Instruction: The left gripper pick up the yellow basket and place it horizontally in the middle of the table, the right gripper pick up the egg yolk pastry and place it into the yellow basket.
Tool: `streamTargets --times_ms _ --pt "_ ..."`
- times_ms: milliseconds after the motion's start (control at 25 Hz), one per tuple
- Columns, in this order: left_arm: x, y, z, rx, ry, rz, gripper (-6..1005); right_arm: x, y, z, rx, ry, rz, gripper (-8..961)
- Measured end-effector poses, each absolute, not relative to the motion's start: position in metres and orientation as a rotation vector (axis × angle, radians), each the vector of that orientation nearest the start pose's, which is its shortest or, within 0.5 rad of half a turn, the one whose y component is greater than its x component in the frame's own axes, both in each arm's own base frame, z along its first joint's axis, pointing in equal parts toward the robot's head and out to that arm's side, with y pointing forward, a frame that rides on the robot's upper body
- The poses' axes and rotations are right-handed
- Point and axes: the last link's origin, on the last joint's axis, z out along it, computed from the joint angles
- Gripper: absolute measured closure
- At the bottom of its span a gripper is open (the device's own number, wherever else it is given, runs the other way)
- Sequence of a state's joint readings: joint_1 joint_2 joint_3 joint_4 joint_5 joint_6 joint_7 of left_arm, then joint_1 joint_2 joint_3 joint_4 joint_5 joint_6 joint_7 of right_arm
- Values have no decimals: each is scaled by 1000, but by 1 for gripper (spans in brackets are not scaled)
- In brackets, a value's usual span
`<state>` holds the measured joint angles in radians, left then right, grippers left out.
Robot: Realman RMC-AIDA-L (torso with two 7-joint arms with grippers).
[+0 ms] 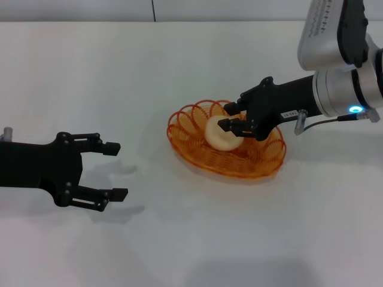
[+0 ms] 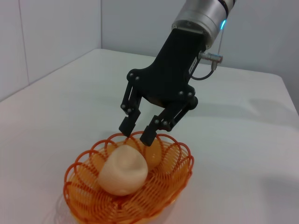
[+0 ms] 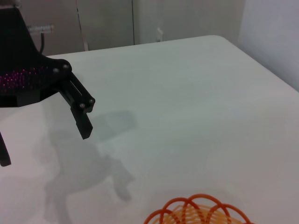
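The right gripper reaches in from the right on a black forearm with a silver section lit by a small blue ring, and hangs over the yellow basket, its fingers angled down toward the egg yolk pastry. The left wrist view shows the claw nearly closed: both fingertips sit just above the basket's far rim, barely parted, and clear of the pastry, which rests on the basket floor. The left gripper lies low and level to the left, well apart from the basket, its claw spread wide and holding nothing. From the head view the right claw covers part of the basket's far rim, and it is hard to judge there whether the near fingertip touches the pastry. The right wrist view catches only a few orange loops of the basket at its edge, plus one side of the left gripper, whose other finger is mostly cut off. The table is plain white with soft shadows under both arms; beyond it stand pale grey walls with a vertical panel seam.
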<state>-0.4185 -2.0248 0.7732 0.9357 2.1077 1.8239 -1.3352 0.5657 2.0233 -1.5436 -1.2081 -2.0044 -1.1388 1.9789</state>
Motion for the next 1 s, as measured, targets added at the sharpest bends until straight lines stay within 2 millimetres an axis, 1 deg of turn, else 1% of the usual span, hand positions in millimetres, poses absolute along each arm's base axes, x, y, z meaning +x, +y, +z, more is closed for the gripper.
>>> streamTargets --times_ms 200,320,440,560,640,680,760,840,880,960,1000 --pt "-275 290 45 -2967 -312 -435 116 139 367 -37 -2847 258 135 733" --pt "-276 289 46 -2965 -314 -435 116 141 365 -34 -2848 253 145 615" --pt "-277 289 46 -2961 -321 -436 116 149 362 -25 -2835 251 191 498" --pt "-277 288 46 -2960 -325 -436 116 162 358 -12 -2834 262 216 264" --pt "-277 288 46 -2959 -325 -437 116 172 352 -2 -2851 270 244 226" --pt "-277 289 47 -2958 -325 -435 116 172 352 -2 -2851 270 244 207" --pt "-277 289 48 -2957 -321 -435 116 185 346 13 -2858 292 335 169" --pt "-277 289 48 -2956 -319 -437 116 194 340 22 -2850 304 410 130" --pt "-277 289 48 -2957 -319 -438 116 205 334 30 -2843 299 466 111" --pt "-277 289 48 -2957 -320 -440 116 211 330 33 -2848 285 482 73" --pt "-277 289 48 -2959 -321 -442 116 216 326 35 -2854 274 487 73"
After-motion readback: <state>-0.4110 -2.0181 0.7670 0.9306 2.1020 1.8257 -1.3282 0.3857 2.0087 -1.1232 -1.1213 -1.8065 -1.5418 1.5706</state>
